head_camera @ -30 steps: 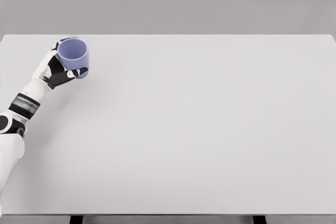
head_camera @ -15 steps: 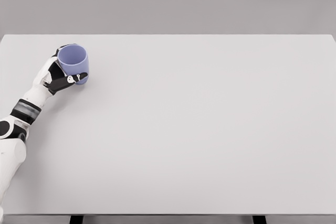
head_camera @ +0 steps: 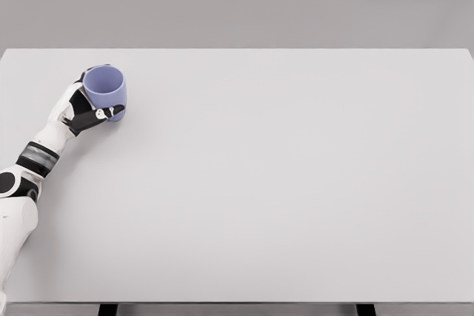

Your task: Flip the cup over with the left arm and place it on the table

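Observation:
A lilac-blue cup (head_camera: 106, 91) stands mouth-up at the far left of the white table (head_camera: 281, 175), its base at or just above the surface. My left hand (head_camera: 90, 109) wraps around it from the left and front, with the thumb across the cup's lower front. The white left arm runs from the lower left corner up to the hand. Part of the near side of the cup's base is hidden by the fingers. The right arm does not show.
The table's back edge (head_camera: 237, 49) runs just behind the cup, and the left edge lies close to the hand. A grey wall fills the background.
The hand and cup have sunk lower toward the table and shifted slightly nearer. The cup's mouth still faces upward.

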`<state>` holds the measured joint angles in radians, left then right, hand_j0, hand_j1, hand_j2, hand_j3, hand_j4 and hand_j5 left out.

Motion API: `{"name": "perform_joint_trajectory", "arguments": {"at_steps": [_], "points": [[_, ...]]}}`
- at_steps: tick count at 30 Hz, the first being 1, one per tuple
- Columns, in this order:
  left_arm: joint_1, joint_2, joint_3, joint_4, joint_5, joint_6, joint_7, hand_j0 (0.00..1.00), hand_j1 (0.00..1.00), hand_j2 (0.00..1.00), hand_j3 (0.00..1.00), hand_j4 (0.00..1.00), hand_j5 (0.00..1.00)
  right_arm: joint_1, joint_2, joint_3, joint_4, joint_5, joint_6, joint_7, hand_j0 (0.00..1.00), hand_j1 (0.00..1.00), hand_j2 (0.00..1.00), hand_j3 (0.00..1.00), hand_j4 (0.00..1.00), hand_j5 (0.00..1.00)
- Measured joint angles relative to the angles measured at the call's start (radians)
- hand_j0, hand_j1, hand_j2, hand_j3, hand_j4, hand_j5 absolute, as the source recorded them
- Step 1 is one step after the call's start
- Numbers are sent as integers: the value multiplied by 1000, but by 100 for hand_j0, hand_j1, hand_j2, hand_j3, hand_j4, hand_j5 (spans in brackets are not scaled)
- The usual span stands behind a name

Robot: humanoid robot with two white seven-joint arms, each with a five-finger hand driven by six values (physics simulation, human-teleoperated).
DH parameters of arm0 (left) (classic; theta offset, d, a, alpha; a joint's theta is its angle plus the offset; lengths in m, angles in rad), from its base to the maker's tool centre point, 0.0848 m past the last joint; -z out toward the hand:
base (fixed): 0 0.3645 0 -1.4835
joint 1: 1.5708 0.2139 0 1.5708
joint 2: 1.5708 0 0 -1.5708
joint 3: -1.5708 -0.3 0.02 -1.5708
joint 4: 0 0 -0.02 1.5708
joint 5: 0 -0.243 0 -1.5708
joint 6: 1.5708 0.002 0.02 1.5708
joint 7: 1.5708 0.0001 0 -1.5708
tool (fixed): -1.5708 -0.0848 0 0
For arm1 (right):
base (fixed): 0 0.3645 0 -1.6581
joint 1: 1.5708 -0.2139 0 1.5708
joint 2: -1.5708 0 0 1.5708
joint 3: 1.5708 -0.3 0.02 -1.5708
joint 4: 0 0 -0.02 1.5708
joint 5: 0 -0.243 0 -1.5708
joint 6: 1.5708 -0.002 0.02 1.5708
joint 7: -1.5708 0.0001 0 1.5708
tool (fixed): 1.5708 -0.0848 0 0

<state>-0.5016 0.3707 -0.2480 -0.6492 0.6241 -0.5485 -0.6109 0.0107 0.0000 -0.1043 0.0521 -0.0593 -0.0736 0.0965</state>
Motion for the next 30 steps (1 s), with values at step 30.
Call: {"name": "perform_joint_trajectory", "arguments": {"at_steps": [30], "points": [[9,1,0,-9,-6,-4,0,99,99,99,99,99,99,0,0,0,0,0,0,0,100,100,100,100,100,100]]}}
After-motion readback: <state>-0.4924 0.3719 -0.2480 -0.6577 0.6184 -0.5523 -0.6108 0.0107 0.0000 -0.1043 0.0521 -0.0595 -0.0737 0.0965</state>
